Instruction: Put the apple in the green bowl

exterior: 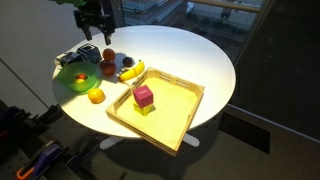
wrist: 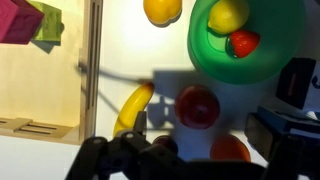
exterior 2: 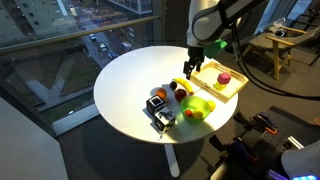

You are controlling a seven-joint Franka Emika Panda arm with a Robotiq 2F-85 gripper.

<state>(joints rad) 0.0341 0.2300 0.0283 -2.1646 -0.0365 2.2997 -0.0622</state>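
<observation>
Apple point(wrist: 198, 106), round with no evident long axis, lies just beside the green bowl point(wrist: 203, 60); the gripper point(exterior: 93, 40) hangs above it, released.

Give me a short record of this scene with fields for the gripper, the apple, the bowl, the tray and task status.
gripper: open, empty, above the fruit
apple: on the table, next to the banana, outside the bowl
green bowl: holds a yellow fruit and a small red item
wooden tray: holds a pink block and a green block
status: apple not yet picked up
</observation>
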